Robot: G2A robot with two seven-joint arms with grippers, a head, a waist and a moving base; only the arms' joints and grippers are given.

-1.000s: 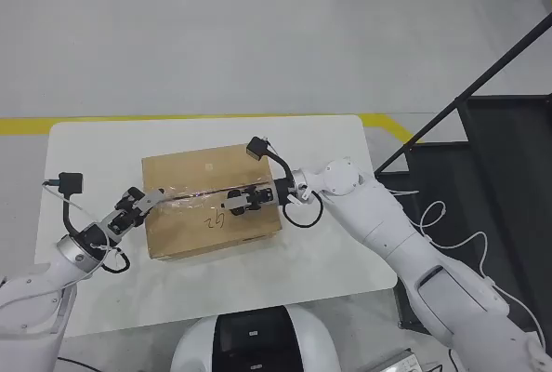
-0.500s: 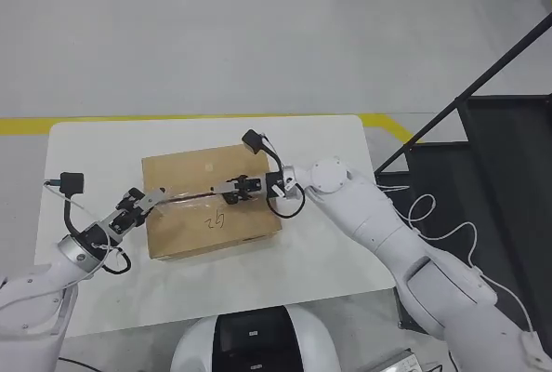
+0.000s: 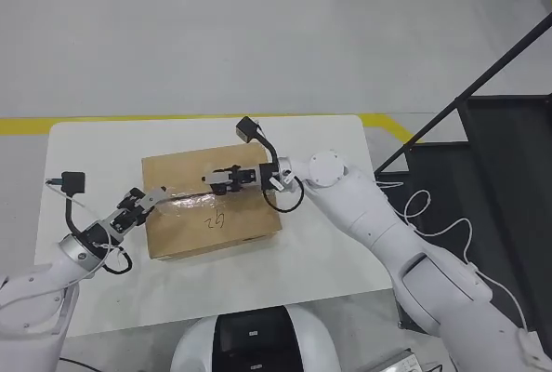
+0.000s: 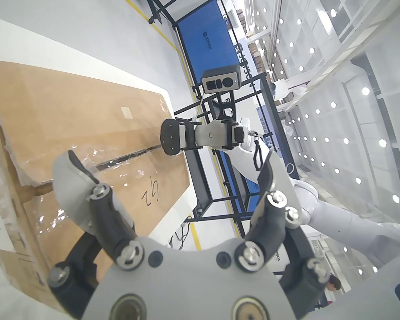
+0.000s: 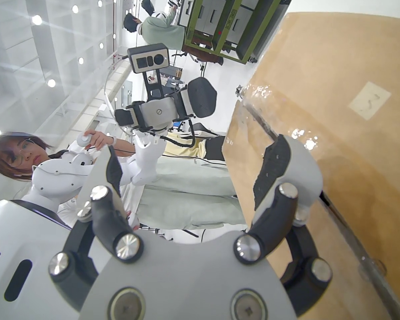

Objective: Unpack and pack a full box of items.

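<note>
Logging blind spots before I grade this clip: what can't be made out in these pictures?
- Contents of the box: closed flaps hide them in every view.
- Whether the tape along the seam is cut through: top view, too small and glary.
- Whether the right gripper touches the box top: right wrist view, its own finger covers the spot.
- Whether the left gripper touches the tape: left wrist view, its finger covers it.

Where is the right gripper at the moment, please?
In the top view, the right gripper is open over the middle of the cardboard box, right by its taped seam. It faces the left gripper at the seam's other end.
</note>
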